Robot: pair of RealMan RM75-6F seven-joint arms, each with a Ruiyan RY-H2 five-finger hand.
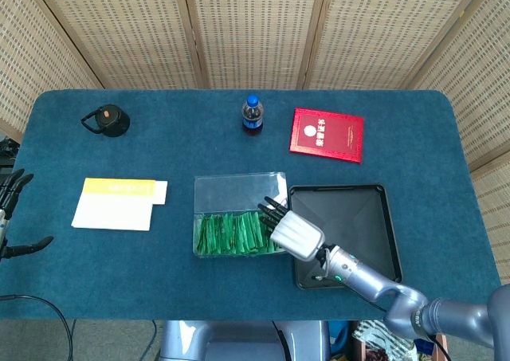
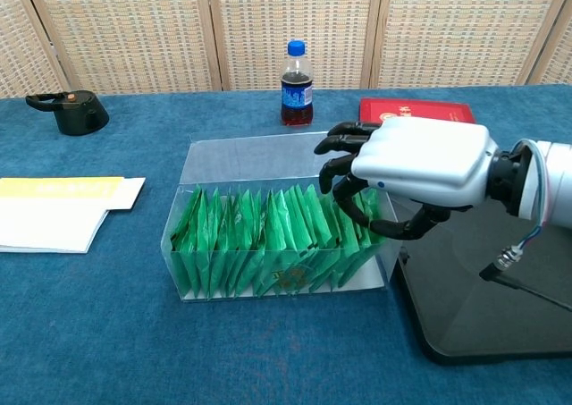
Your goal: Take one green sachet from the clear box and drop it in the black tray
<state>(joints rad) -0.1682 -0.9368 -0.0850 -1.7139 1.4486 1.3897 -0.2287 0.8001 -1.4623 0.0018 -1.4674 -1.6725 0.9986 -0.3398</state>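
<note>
The clear box (image 1: 236,190) (image 2: 250,156) lies mid-table with a row of upright green sachets (image 1: 231,232) (image 2: 259,235) along its near side. Just right of it sits the black tray (image 1: 358,217) (image 2: 500,307), with nothing in it. My right hand (image 1: 293,235) (image 2: 420,159) hovers over the box's right end. Its dark fingers (image 2: 350,189) curl down onto the tops of the rightmost sachets, and the thumb sits lower, at the box's right wall. No sachet is lifted. My left hand (image 1: 12,209) hangs off the table's left edge with its fingers spread, holding nothing.
A cola bottle (image 1: 252,115) (image 2: 296,83) stands behind the box. A red booklet (image 1: 327,135) (image 2: 416,110) lies at the back right. On the left lie a yellow-and-white envelope (image 1: 118,203) (image 2: 54,210) and a black lidded cup (image 1: 106,120) (image 2: 70,112).
</note>
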